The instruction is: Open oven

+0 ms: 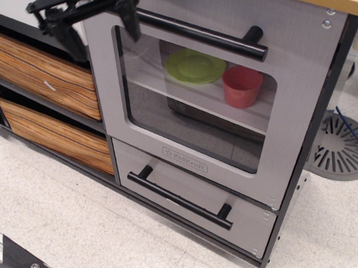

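The grey oven (195, 159) has a large door with a clear rounded window and stands shut. Its long black bar handle (202, 34) runs across the door's top. A green plate (194, 66) and a red cup (241, 86) sit on the shelf inside. My black gripper (92, 21) is open at the top left. One finger (132, 14) hangs in front of the handle's left end, the other finger (67, 35) is left of the door over the wood-grain drawers. Whether a finger touches the handle is unclear.
A smaller grey drawer (190, 197) with a black handle sits under the oven. Two wood-grain drawers (44, 73) are to the left. A grey slotted disc (343, 148) lies on the floor at the right. A pale speckled floor (72, 224) lies in front.
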Controlling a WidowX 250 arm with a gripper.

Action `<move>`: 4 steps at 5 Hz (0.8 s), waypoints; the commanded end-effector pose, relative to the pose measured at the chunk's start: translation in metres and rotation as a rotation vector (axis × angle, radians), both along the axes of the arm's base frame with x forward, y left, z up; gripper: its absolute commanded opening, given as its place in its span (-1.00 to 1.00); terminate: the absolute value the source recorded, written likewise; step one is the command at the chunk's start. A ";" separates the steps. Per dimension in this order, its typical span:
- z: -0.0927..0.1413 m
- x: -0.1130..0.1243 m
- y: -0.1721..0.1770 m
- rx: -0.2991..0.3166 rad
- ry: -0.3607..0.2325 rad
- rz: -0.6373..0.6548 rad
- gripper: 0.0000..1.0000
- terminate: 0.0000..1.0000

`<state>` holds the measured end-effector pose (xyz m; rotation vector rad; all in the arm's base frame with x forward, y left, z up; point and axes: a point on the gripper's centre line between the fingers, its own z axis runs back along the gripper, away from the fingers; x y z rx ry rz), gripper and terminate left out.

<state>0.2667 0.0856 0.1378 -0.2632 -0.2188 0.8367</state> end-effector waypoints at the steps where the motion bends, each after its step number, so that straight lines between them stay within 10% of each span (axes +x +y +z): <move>1: 0.035 0.032 0.008 -0.031 -0.128 0.152 1.00 -1.00; 4: 0.001 0.053 0.008 0.019 -0.086 0.205 1.00 -1.00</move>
